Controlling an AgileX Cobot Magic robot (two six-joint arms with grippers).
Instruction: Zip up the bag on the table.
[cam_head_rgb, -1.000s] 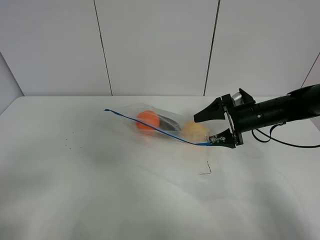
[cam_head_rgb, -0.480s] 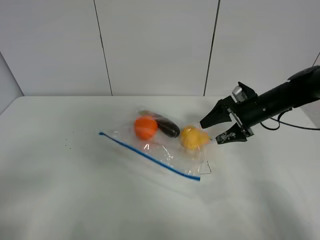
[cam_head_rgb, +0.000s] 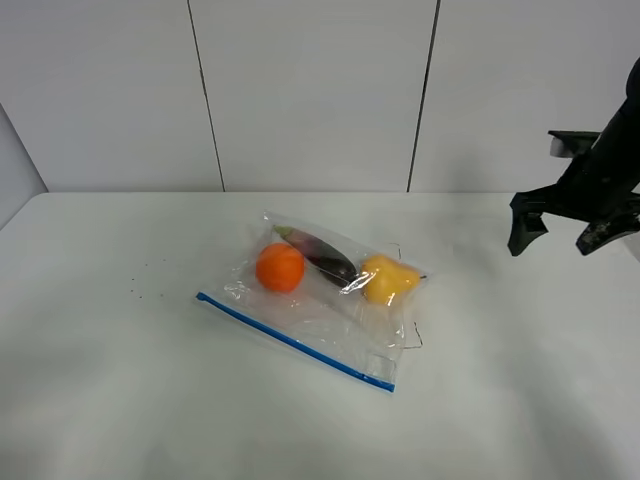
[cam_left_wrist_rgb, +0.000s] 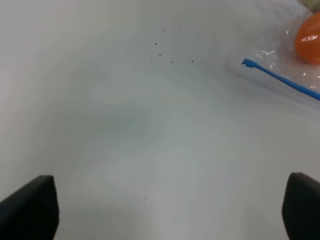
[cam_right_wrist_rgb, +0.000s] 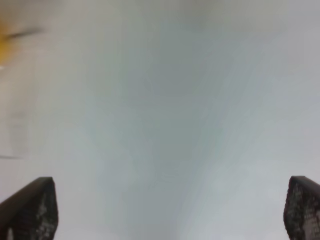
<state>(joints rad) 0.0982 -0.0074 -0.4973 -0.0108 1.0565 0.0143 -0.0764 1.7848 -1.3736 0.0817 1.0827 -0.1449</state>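
Honestly, can't tell if it's zipped yet. The bag (cam_head_rgb: 325, 300) lies flat mid-desk (cam_head_rgb: 120, 400), blue strip facing the near edge. The right tool (cam_head_rgb: 560, 232) hangs well off to the side, spread wide, empty. The left tool (cam_left_wrist_rgb: 160, 210) is wide too.

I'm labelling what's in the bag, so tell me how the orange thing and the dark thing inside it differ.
The orange item is round and bright; the dark item is long, slim and nearly black. The orange item sits nearer the blue zipper strip; the dark item lies slantwise behind it, running toward the yellow item. Both lie inside the clear bag, flat on the table.
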